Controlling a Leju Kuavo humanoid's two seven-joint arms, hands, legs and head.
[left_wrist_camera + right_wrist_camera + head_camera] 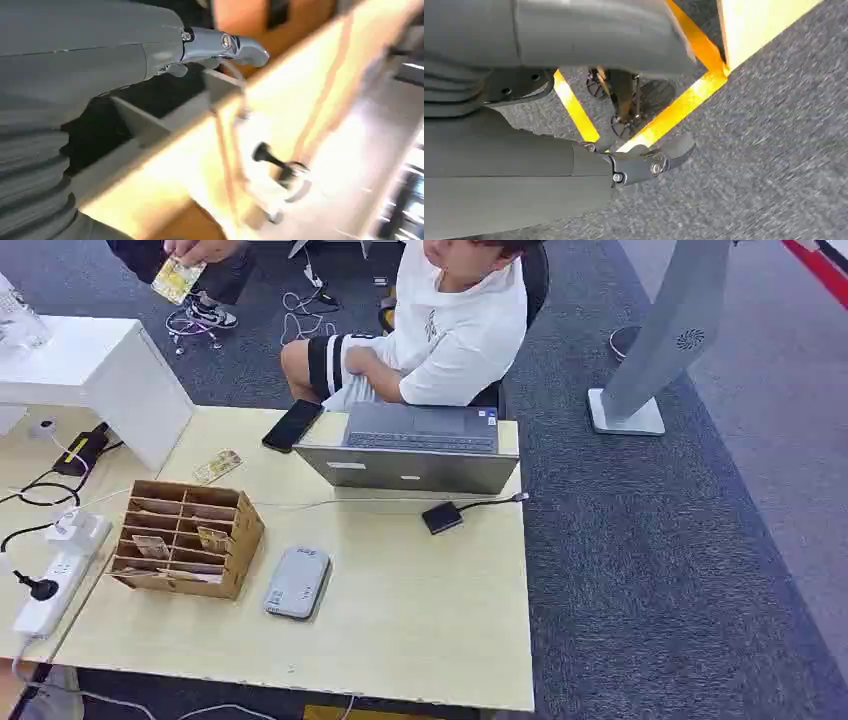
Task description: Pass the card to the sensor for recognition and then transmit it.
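Grey carpet surrounds the wooden desk (420, 630), where cards sit in the wooden organizer (185, 538) beside the grey sensor (297, 582); no writing is legible. Left hand (222, 47) and right hand (644, 162): empty.

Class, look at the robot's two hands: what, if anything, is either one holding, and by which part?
Nothing. The left hand and the right hand both show no card or other object in them.
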